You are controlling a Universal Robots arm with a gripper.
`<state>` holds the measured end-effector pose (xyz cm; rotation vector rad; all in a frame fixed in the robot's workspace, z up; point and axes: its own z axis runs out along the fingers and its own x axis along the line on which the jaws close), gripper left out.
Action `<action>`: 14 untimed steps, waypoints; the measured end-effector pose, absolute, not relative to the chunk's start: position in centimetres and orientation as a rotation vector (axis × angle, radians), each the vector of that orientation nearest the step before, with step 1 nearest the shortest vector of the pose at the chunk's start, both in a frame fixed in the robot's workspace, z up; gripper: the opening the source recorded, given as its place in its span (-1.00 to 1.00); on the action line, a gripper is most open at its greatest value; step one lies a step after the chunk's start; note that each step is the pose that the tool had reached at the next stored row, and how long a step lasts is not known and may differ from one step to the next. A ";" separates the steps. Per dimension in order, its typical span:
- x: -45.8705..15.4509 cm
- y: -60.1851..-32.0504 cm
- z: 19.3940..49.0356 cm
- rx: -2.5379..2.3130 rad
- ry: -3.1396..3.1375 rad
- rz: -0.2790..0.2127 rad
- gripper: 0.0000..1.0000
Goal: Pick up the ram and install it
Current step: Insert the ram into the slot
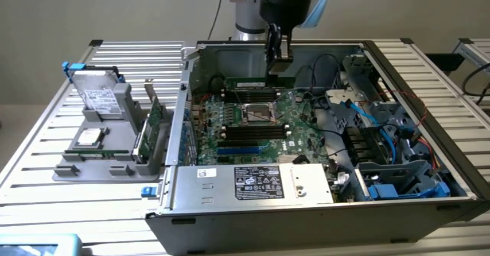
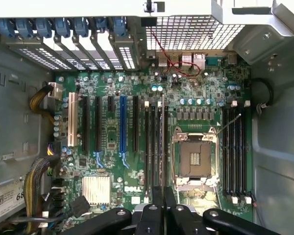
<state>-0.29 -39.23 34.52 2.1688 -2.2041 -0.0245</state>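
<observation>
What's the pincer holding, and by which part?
The pincer is shut on the ram stick, gripping it by its upper long edge.

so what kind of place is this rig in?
Looks like a robotics lab bench for PC assembly: open case with bare motherboard on a slotted aluminium table, pincer holding ram over the board.

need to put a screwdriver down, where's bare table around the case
Bare slatted table in front of the grey holder, and past the case on the exterior view's right. Crowded inside the case: cables, gripper shut on the ram.
</observation>
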 end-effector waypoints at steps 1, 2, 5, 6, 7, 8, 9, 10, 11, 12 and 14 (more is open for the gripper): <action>-0.3 -39.2 34.3 2.169 -2.204 -0.024 -0.75; -0.3 -39.3 34.2 2.169 -2.204 -0.024 -0.75; -0.3 -39.3 34.0 2.168 -2.204 -0.024 -0.75; -0.3 -39.3 33.9 2.168 -2.204 -0.024 -0.75; -0.3 -39.3 33.8 2.168 -2.203 -0.024 -0.75; -0.3 -39.3 33.6 2.168 -2.203 -0.023 -0.75; -0.3 -39.3 33.5 2.167 -2.203 -0.022 -0.75; -0.3 -39.3 33.3 2.167 -2.202 -0.022 -0.75; -0.3 -39.3 33.1 2.167 -2.202 -0.021 -0.75; -0.3 -39.3 33.0 2.166 -2.201 -0.019 -0.75; -0.3 -39.3 32.8 2.163 -2.199 -0.011 -0.75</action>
